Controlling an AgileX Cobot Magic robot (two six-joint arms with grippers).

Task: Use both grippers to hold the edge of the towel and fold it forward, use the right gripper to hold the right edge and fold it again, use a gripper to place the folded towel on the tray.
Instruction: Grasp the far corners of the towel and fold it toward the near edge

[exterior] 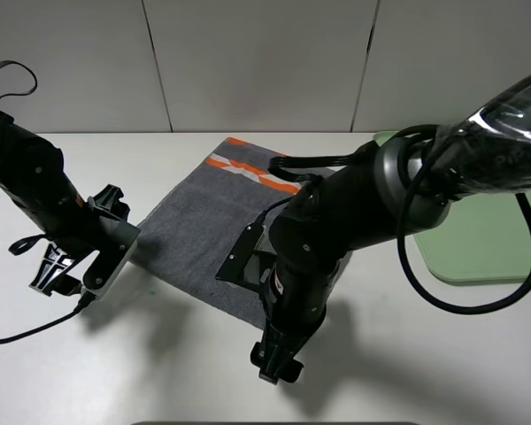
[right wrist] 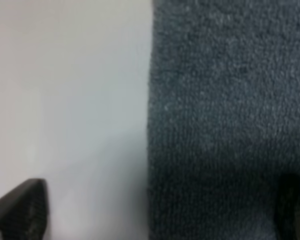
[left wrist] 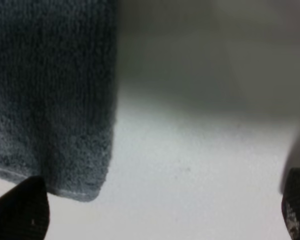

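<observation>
We see the right arm (exterior: 354,208) hide part of the towel (exterior: 195,221) and tray (exterior: 487,248), the tray runs off the edge, and both wrist views look blurry.

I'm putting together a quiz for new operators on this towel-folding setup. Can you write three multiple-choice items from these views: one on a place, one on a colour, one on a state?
1. In the high view, where does the tray lie?
A) left of the towel
B) right of the towel
C) under the towel

2. What colour is the band at the towel's far end?
A) orange and white
B) blue
C) yellow and black

3. What state is the left end effector in?
A) shut on the towel
B) shut on nothing
C) open

Key:
1 B: the pale green tray sits at that view's right side.
2 A: the stripe shows along the far edge.
3 C: its fingertips stand wide apart, gripping nothing, in the left wrist view.
</observation>
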